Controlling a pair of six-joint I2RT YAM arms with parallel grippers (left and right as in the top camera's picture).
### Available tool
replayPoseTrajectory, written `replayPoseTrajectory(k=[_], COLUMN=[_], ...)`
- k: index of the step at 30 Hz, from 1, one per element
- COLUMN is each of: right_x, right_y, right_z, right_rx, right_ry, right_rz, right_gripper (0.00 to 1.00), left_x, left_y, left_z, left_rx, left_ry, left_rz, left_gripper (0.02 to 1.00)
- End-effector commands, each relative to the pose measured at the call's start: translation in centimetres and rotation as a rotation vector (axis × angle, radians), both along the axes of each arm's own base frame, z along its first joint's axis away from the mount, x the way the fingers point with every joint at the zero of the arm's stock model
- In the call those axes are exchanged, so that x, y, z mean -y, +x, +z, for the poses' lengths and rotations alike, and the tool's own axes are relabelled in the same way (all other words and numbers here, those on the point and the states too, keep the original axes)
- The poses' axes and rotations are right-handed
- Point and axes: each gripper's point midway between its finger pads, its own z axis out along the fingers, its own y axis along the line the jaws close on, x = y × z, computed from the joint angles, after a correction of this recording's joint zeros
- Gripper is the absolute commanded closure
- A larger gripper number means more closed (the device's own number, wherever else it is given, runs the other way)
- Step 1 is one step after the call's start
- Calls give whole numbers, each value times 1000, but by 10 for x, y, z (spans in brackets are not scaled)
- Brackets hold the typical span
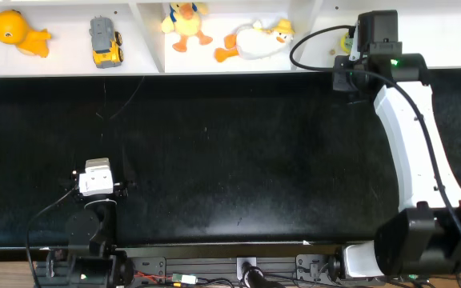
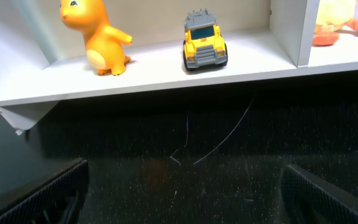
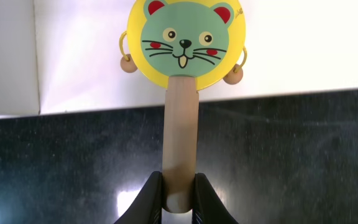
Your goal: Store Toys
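Note:
A wooden rattle drum [image 3: 186,40] with a green cat face, a yellow rim and two side beads has its head over the white shelf [image 3: 86,68]. My right gripper [image 3: 179,190] is shut on the lower end of its wooden handle [image 3: 181,137]. From above, the right gripper [image 1: 350,62] is at the shelf's right compartment. My left gripper [image 1: 97,178] is held well above the black mat at the near left. It is open with nothing between its fingers [image 2: 36,193], and it faces the shelf.
The shelf [image 1: 70,70] along the far edge holds an orange figure [image 1: 21,32], a yellow truck [image 1: 105,42], a yellow duck plush [image 1: 185,24] and a white duck plush [image 1: 254,40]. White dividers [image 1: 150,32] separate compartments. The black mat [image 1: 238,152] covers the table.

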Motion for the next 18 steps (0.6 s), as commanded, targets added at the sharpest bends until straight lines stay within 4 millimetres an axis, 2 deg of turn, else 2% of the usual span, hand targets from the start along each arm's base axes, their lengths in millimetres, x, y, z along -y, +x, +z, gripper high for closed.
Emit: replayPoseTrajectory(k=[1, 11, 18], right_x=[-6, -9, -17], right_y=[16, 29, 39], right_z=[6, -14, -12], right_rx=[18, -15, 20], right_ry=[-16, -27, -46], right_rz=[55, 77, 111], right_gripper=[961, 961, 958], left_x=[3, 3, 3], left_y=[0, 0, 0], left_z=[0, 0, 0], left_rx=[3, 3, 3], left_ry=[13, 13, 13], left_rz=[-19, -19, -19], left_gripper=[20, 20, 20])
